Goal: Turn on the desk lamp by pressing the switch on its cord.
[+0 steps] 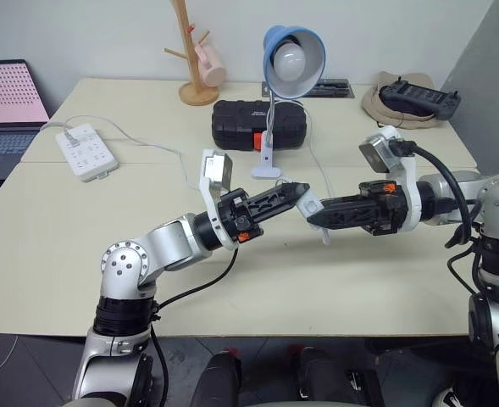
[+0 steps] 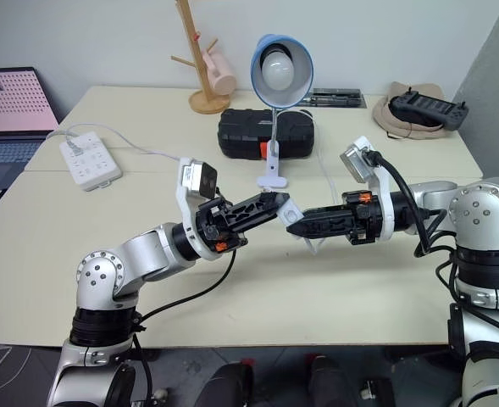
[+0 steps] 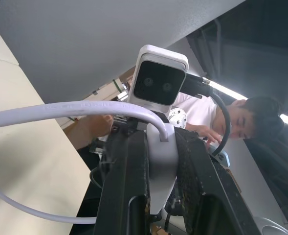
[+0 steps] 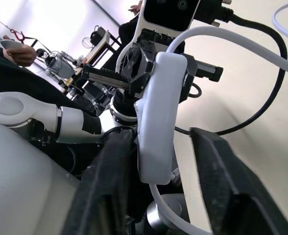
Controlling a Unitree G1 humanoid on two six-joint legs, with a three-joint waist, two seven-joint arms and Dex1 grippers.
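Observation:
The desk lamp (image 1: 293,52), with a blue shade and a white bulb, stands on its small white base (image 1: 265,167) at the middle back of the table. Its thin white cord (image 1: 317,165) runs forward to the switch (image 3: 161,155), a small white oblong held above the table. My left gripper (image 1: 303,192) is shut on the switch from the left. My right gripper (image 1: 313,217) comes in from the right and is open, its fingers (image 4: 221,186) on either side of the switch (image 4: 158,122), one of them standing clear of it.
A black case (image 1: 239,124) lies behind the lamp base, and a white power strip (image 1: 85,151) lies at the left. A wooden stand (image 1: 195,51) holds a pink cup. A laptop (image 1: 8,102) is at far left, a controller (image 1: 418,97) at back right. A person (image 3: 254,117) is on my side of the table.

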